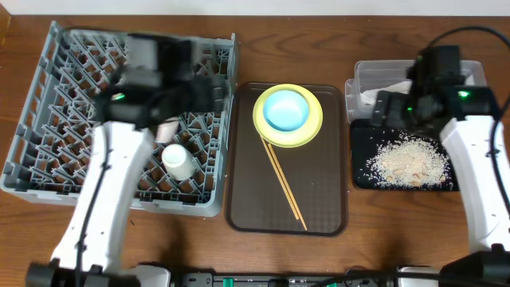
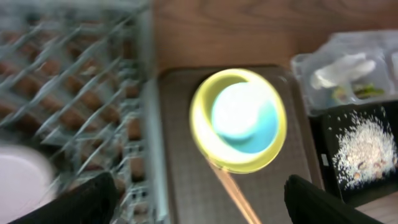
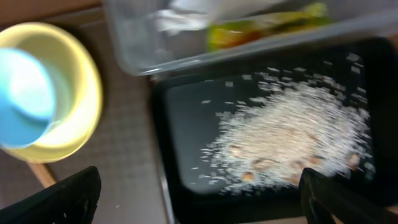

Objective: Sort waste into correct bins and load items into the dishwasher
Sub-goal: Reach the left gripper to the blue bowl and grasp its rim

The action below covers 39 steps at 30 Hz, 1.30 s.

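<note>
The yellow plate lies on the brown tray with the light blue bowl in it and the chopsticks below. The grey dish rack holds the white cup and a pinkish-white bowl, partly hidden by my left arm. My left gripper is open and empty over the rack's right edge. The clear tub holds the napkin and wrapper. Rice scraps lie in the black tray. My right gripper is open above it.
The brown serving tray lies between the rack and the bins. In the left wrist view the plate, blue bowl, chopsticks and a blurred pale round thing in the rack show. Bare wooden table runs along the front.
</note>
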Each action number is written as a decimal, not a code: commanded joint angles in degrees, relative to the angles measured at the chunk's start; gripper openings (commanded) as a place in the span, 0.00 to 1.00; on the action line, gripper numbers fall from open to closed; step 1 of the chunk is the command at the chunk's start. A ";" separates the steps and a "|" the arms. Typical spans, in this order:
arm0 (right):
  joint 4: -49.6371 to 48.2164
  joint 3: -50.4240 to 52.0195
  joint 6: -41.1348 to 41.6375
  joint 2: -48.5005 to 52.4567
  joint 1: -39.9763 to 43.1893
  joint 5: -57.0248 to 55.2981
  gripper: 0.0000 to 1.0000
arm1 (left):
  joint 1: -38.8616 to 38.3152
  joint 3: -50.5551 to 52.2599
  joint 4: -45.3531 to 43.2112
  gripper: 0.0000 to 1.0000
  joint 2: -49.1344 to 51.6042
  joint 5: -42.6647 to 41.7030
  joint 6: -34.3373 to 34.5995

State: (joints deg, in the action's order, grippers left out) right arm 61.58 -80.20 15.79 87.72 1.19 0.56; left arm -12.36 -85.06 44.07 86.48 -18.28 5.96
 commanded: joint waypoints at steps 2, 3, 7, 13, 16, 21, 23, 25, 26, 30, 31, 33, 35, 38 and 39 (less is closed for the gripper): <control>1.03 -1.44 1.09 -0.13 4.04 0.35 0.99 | -7.91 -1.57 -6.71 0.89 6.08 4.22 -3.26; 1.07 -1.44 1.09 -0.13 4.63 0.35 0.99 | -9.79 -1.57 -8.96 0.89 7.63 4.92 -4.26; 1.33 -1.42 1.01 -0.13 5.73 0.35 0.99 | -15.82 -1.57 -14.82 0.89 13.92 7.87 -6.34; 1.44 -1.42 0.90 -0.13 5.75 0.35 0.99 | -22.99 -1.57 -19.63 0.88 23.52 7.89 -8.85; 1.49 -1.42 0.87 -0.13 5.75 0.35 0.99 | -25.44 -1.57 -20.15 0.88 27.61 11.06 -9.60; 1.64 -1.38 0.87 -0.13 5.75 0.35 0.99 | -26.36 -1.53 -19.80 0.79 31.47 14.93 -9.57; 1.66 -1.38 0.87 -0.13 5.75 0.35 0.99 | -26.18 -1.53 -19.52 0.65 32.04 14.93 -9.57; 1.66 -1.38 0.87 -0.13 5.75 0.35 0.99 | -26.08 -1.53 -19.37 0.48 32.11 14.95 -9.57; 1.66 -1.38 0.90 -0.13 5.75 0.35 0.99 | -26.08 -1.53 -19.32 0.43 32.11 14.95 -9.57; 1.70 -1.38 0.87 -0.13 5.75 0.35 0.99 | -26.10 -1.53 -18.05 0.25 32.11 14.93 -9.09; 1.73 -1.38 0.90 -0.13 5.75 0.35 0.99 | -26.10 -1.49 -17.51 0.25 32.11 14.91 -8.33; 1.75 -1.38 0.90 -0.13 5.75 0.37 0.99 | -26.10 -1.25 -16.72 0.27 32.17 14.91 -7.61; 1.75 -1.38 0.90 -0.13 5.75 0.35 0.99 | -26.10 -0.68 -16.74 0.29 32.26 14.91 -7.63; 1.73 -1.38 0.90 -0.13 5.75 0.35 0.99 | -26.10 -0.39 -16.72 0.29 32.33 14.93 -7.63; 1.73 -1.38 0.90 -0.13 5.75 0.35 0.99 | -26.10 -0.39 -16.74 0.29 32.33 14.93 -7.65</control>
State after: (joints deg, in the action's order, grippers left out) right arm 63.20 -80.23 16.12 87.72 6.61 0.64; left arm -38.63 -85.60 27.05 118.76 -4.08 -2.35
